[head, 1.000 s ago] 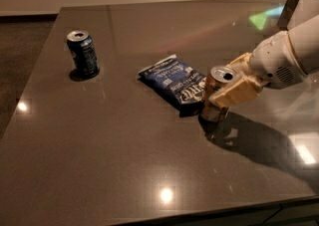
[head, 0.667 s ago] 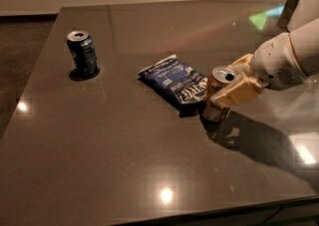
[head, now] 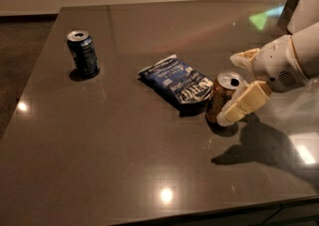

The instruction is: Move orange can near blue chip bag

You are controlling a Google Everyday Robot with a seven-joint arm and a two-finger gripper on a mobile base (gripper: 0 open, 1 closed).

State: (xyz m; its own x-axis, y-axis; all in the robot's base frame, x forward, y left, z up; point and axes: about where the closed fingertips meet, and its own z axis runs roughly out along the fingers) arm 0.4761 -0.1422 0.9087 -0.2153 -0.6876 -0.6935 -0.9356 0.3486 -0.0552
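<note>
The orange can (head: 219, 99) stands on the dark table (head: 124, 165), just right of the blue chip bag (head: 175, 80) and almost touching its right end. My gripper (head: 230, 89) reaches in from the right and is open. Its near finger (head: 246, 103) lies against the can's right side. Its far finger (head: 244, 57) stands clear behind the can's top. The bag lies flat near the middle of the table.
A dark blue can (head: 83, 54) stands upright at the far left of the table. The table's front edge runs along the bottom right. The robot's white arm (head: 294, 58) covers the right side.
The near finger has drawn back to the right and uncovers more of the can's side. The can has shifted slightly to the right and front; the bag stays where it was.
</note>
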